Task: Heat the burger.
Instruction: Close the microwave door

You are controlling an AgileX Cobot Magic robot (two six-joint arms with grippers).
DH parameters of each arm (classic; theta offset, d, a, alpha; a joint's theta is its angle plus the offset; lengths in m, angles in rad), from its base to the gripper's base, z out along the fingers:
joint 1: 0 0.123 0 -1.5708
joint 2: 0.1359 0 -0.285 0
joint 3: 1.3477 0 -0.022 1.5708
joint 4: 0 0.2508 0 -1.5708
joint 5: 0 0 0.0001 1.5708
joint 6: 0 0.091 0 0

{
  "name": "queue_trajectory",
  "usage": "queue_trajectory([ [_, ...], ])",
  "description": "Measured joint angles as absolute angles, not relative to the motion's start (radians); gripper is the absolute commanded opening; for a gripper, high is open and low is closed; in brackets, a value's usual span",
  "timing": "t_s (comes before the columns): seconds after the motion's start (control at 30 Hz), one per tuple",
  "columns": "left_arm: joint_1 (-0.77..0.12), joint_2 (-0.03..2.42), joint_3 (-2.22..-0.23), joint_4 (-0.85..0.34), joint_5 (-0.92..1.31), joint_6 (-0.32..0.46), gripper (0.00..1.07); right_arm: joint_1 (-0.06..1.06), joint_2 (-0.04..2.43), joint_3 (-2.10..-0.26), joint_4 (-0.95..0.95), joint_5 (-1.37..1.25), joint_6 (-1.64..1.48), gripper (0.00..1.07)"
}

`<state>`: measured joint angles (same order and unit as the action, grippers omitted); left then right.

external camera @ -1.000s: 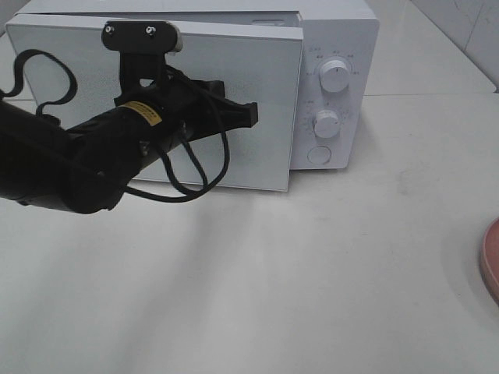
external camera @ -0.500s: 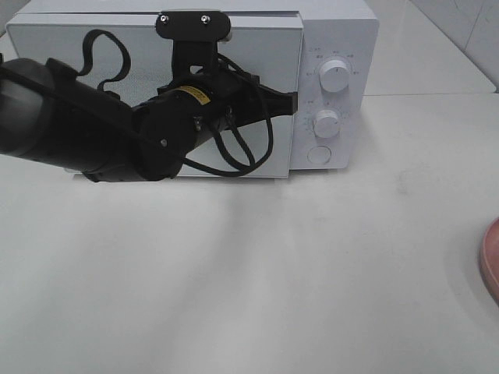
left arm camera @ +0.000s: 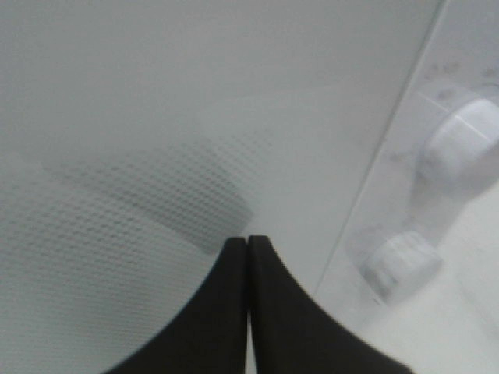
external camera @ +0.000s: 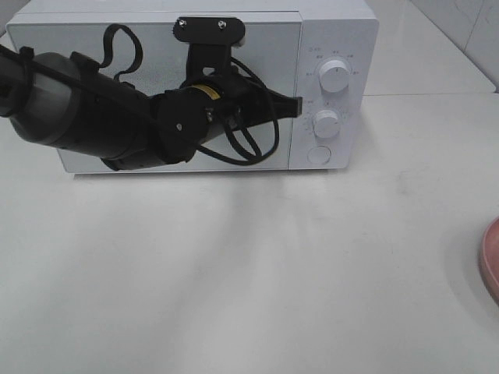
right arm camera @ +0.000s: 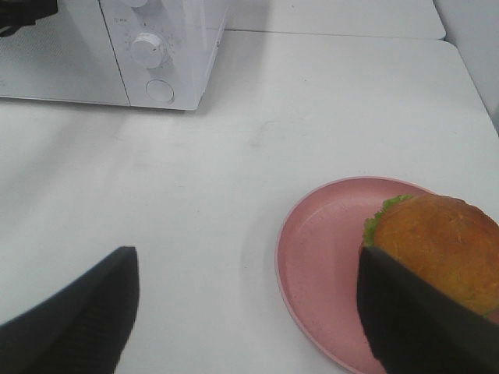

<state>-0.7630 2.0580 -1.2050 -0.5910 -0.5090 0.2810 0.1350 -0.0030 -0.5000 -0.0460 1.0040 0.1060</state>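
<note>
The boxy white microwave oven (external camera: 195,86) has its door flush shut, with the left gripper (left arm camera: 248,257), jaws pressed together, at the door's edge. Yet the golden-bun burger (right arm camera: 437,249) sits on the round pink plate (right arm camera: 320,257), to the right of the right gripper's (right arm camera: 242,312) spread, empty jaws. Loading and heating apparently remain.

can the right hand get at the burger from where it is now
Probably yes. The right hand is open and hangs to the left of the burger on the pink plate, with nothing between them.
</note>
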Motion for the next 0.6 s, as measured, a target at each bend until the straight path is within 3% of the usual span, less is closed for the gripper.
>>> queue_trajectory([
  [0.4, -0.75, 2.047, -1.204, -0.595, -0.455, 0.282, 0.0, 0.135, -0.003, -0.5, -0.046, 1.004, 0.106, 0.75],
  [0.6, -0.742, 1.969, -1.187, -0.624, -0.297, 0.336, 0.0, 0.135, -0.003, -0.5, -0.046, 1.004, 0.106, 0.75],
])
